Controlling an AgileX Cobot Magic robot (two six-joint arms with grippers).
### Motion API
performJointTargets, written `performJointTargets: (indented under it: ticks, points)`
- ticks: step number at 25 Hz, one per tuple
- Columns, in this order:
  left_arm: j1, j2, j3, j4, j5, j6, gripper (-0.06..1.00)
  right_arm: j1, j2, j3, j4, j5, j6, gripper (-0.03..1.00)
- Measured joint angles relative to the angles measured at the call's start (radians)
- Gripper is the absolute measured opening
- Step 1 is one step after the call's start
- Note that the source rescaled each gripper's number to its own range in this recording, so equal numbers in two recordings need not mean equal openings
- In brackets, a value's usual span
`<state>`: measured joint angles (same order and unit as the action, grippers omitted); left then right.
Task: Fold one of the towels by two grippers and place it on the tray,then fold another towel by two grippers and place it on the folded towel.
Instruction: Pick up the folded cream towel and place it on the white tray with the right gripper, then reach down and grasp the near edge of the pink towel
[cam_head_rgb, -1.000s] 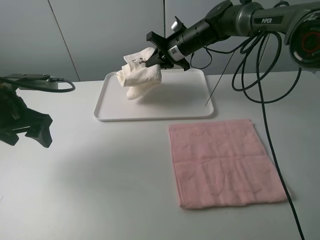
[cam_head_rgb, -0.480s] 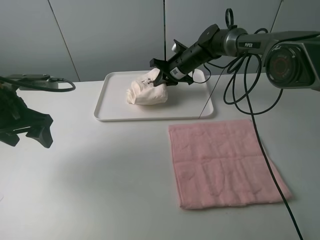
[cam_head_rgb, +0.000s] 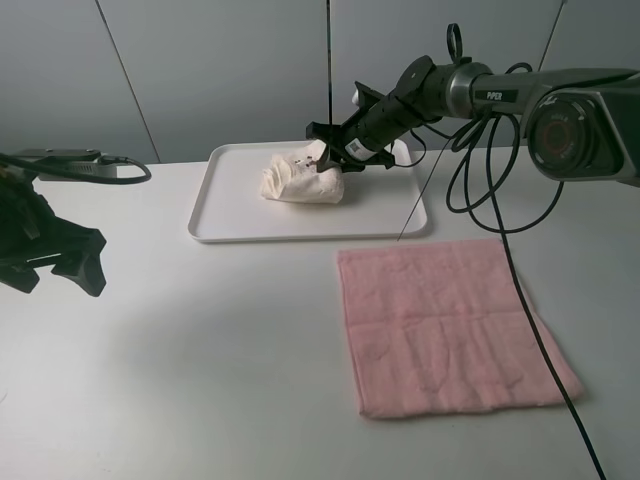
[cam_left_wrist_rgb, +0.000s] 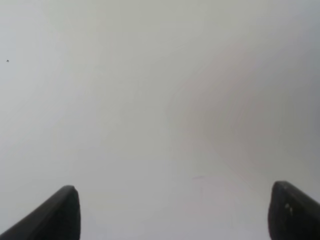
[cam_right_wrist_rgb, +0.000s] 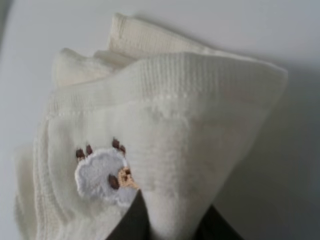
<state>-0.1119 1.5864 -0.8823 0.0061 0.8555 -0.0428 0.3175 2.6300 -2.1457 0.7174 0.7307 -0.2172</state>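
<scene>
The grey arm (cam_head_rgb: 470, 85) lettered PiPER is trailing black cables (cam_head_rgb: 590, 440) and carrying the angular black right gripper (cam_head_rgb: 326, 160).

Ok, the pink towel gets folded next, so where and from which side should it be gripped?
Take the pink towel by its two near corners, coming straight down from above. It lies flat and fully spread on the table, so only its edges offer the fingers anything to pinch, and lifting those corners would probably let it fold away toward the tray.
</scene>
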Motion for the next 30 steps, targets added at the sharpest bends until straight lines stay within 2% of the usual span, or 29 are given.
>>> performJointTargets:
  ticks: [2, 3, 5, 7, 9, 15, 19, 25, 30]
  points:
    - [0.0, 0.0, 0.0, 0.0, 0.0, 0.004, 0.97, 0.0, 0.0, 0.0, -0.002, -0.008, 0.0, 0.75]
    - [0.0, 0.0, 0.0, -0.006, 0.002, 0.004, 0.97, 0.0, 0.0, 0.0, -0.002, -0.008, 0.0, 0.89]
    - [0.0, 0.0, 0.0, -0.006, 0.004, 0.008, 0.97, 0.0, -0.002, -0.002, -0.002, -0.005, 0.0, 0.98]
    - [0.0, 0.0, 0.0, 0.0, 0.006, 0.011, 0.97, 0.0, -0.006, -0.002, -0.024, 0.012, 0.0, 0.99]
    - [0.0, 0.0, 0.0, 0.0, 0.008, 0.013, 0.97, 0.0, -0.028, -0.002, -0.087, 0.036, 0.0, 1.0]
    - [0.0, 0.0, 0.0, 0.0, 0.008, 0.019, 0.97, -0.008, -0.189, -0.002, -0.377, 0.087, 0.0, 1.0]
    - [0.0, 0.0, 0.0, -0.006, 0.008, 0.029, 0.97, -0.008, -0.315, -0.002, -0.528, 0.153, -0.043, 1.0]
    - [0.0, 0.0, 0.0, -0.043, 0.008, 0.1, 0.97, -0.008, -0.445, -0.002, -0.661, 0.335, -0.157, 1.0]
    - [0.0, 0.0, 0.0, -0.077, 0.014, 0.164, 0.97, -0.009, -0.528, 0.016, -0.682, 0.461, -0.183, 1.0]
